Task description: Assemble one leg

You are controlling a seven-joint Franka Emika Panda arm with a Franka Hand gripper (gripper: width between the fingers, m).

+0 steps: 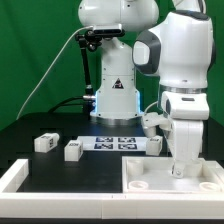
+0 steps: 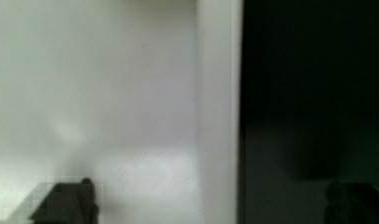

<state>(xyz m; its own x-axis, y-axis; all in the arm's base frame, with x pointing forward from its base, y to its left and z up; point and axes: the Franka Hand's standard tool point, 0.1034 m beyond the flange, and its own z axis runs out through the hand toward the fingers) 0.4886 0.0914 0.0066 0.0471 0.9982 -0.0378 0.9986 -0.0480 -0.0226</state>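
The hand (image 1: 182,166), its fingers (image 2: 61,203) spread apart, hangs low at the white panel (image 1: 150,180). The leg (image 1: 73,150) lies on the bench (image 1: 30,130), well apart at the hand's nine o'clock.

The arm (image 1: 172,50) rose from its base, folded over toward the exterior view's right and hung its wrist (image 1: 184,108) straight down. The gripper (image 1: 182,172) pointed vertically downward, held low. In the wrist view, its two dark fingers (image 2: 61,203) stood spread wide apart.
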